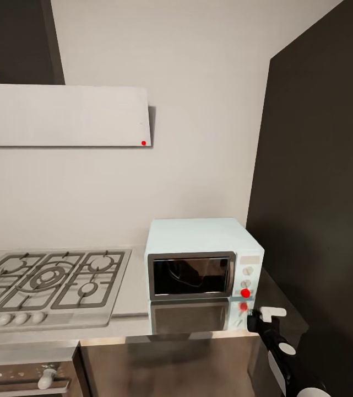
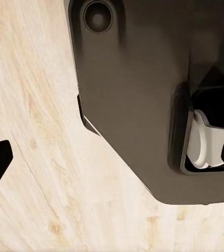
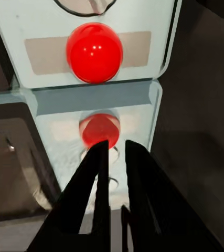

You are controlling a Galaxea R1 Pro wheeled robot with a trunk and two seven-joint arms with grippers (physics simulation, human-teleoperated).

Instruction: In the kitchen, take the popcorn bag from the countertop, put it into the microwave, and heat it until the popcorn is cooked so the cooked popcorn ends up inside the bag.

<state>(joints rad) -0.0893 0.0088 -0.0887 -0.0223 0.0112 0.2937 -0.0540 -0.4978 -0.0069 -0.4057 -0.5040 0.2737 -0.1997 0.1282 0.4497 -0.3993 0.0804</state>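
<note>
The pale mint-white boxy microwave is sitting on the long glossy grey metallic countertop, to the right of the grey grated gas hob and just beside the tall dark cabinet wall. Its dark glass door is looking closed, and whether the popcorn bag is lying behind it is too dim to tell.

The step in hand is probably starting the heating, so the round glowing red button low on the side panel is the target. The right gripper is pointing at that panel from just in front, its two black fingers drawn nearly together with only a thin slit between them and nothing pinched. Doing it well is likely meaning a straight, slow push, lifting the tips off the button's reflection in the worktop and onto the button itself.

The left gripper is hanging over pale wooden floor, its dark fingertips standing wide apart and empty.
</note>
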